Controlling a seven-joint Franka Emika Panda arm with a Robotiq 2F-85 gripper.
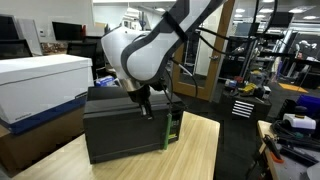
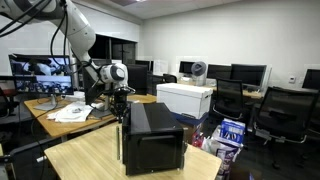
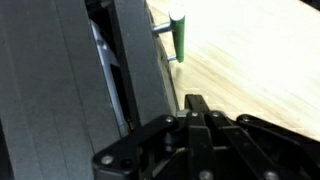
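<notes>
A: Picking out the gripper first, just in front of the black cabinet, a little below its top front edge. Touching or just clear? Impossible to call from either exterior view.

B: Agreed. Too small and too dark against that cabinet. Going to the wrist view now and finding the fingers drawn together, pad against pad, with nothing pinched between. Closed on empty air, then.

A: Blurred, mind. Only getting the fingertips and the linkage behind them, then losing the rest at the bottom edge.

B: Placing the cabinet: upright on the wooden table, with a white box off to one side and apart from it.

A: Spotting a green handle on the cabinet's front, held out on two short metal stalks over bare tabletop. Ahead of the fingers in the wrist view, and apart from them.

B: Hard to read that front otherwise. Just dark slanted panels with a pale strip between, and no saying what. No sight of the cabinet's far side in either exterior view. Losing the arm past the top of the frame, too.
</notes>
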